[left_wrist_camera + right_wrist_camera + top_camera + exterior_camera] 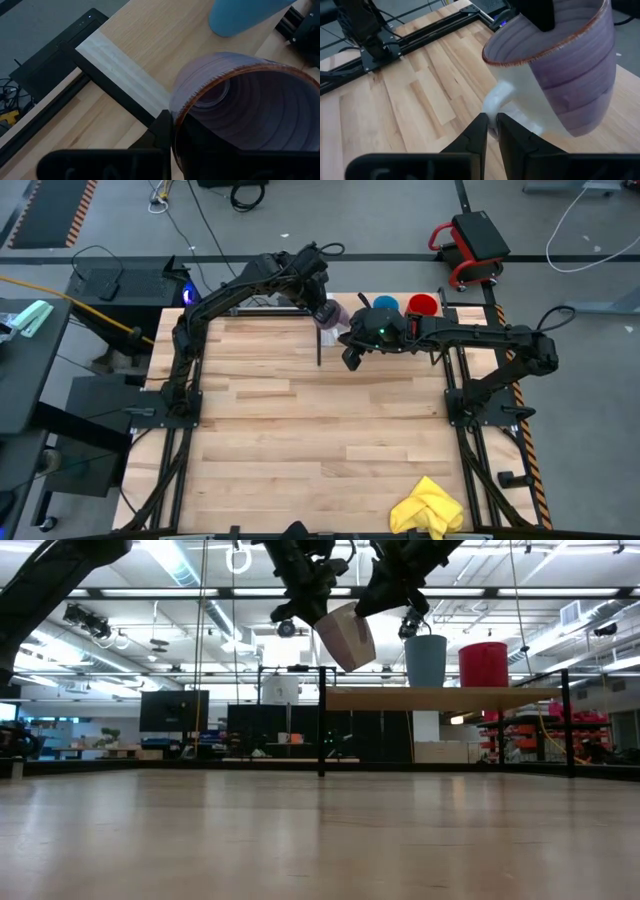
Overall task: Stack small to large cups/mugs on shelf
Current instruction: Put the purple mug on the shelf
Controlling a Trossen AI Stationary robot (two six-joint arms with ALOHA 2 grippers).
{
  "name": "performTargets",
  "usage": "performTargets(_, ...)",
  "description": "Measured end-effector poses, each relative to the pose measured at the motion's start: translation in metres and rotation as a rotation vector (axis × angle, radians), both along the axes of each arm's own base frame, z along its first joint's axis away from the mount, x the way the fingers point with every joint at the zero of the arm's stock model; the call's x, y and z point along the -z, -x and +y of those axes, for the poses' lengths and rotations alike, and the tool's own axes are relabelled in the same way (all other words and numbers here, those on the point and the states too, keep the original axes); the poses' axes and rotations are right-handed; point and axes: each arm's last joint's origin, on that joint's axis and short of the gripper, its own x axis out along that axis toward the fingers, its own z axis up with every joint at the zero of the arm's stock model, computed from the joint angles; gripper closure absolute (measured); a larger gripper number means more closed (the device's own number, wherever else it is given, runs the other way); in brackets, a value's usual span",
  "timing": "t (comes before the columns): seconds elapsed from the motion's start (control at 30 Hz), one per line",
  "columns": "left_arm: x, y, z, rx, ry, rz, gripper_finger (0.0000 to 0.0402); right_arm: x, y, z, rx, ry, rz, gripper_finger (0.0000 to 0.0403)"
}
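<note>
The purple mug (347,637) hangs tilted in the air above the left end of the shelf (440,697), with its mouth (540,47) facing my left wrist camera. My left gripper (312,600) is shut on its rim from above. My right gripper (491,131) comes in from the table's right and is shut on the mug's pale handle (499,100). The blue round cup (426,660) and the red mug (483,664) stand upright side by side on the shelf board, just right of the purple mug. From overhead, the blue cup (386,304) and the red mug (422,304) sit at the far edge. My left gripper grips the purple mug's rim (176,107) with one finger (161,131) outside the wall and the other inside, coming down from above. The mug is lifted clear and tilted. My right gripper pinches the outer curve of the pale handle (492,117) between its fingertips (481,127), coming roughly level from the table's right.
The shelf's black frame posts (321,720) stand at the far middle of the table. A yellow cloth (430,508) lies at the near right corner. The wide wooden tabletop (300,430) stretches in front of the shelf.
</note>
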Motion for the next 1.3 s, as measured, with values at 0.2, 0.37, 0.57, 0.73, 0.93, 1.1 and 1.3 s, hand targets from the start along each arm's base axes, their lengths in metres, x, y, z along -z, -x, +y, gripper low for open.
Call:
performTargets(0.2, 0.000, -0.002, -0.003, 0.008, -0.003, 0.001, 0.0383, 0.000, 0.000, -0.004, -0.013, -0.017, -0.006, 0.0353)
performTargets(0.37, 0.000, -0.001, -0.004, 0.012, 0.000, 0.008, 0.0383, 0.005, -0.006, -0.007, -0.039, -0.036, -0.010, 0.0353)
performTargets(0.57, 0.001, -0.001, -0.004, 0.016, 0.007, 0.012, 0.0383, 0.007, -0.009, -0.009, -0.061, -0.037, -0.018, 0.0353)
performTargets(0.73, 0.001, -0.001, -0.004, 0.016, 0.008, 0.008, 0.0383, 0.006, -0.009, -0.013, -0.059, -0.057, -0.035, 0.0353)
performTargets(0.93, 0.000, -0.002, -0.004, 0.013, 0.008, 0.000, 0.0380, 0.006, -0.009, -0.015, -0.042, -0.086, -0.050, 0.0353)
performTargets(1.1, 0.013, -0.012, -0.002, 0.020, 0.034, 0.015, 0.0370, 0.010, -0.007, -0.014, -0.023, -0.116, -0.015, 0.0353)
performTargets(1.3, 0.026, -0.020, 0.001, 0.026, 0.035, 0.036, 0.0383, 0.014, -0.002, -0.016, 0.024, -0.100, 0.048, 0.0353)
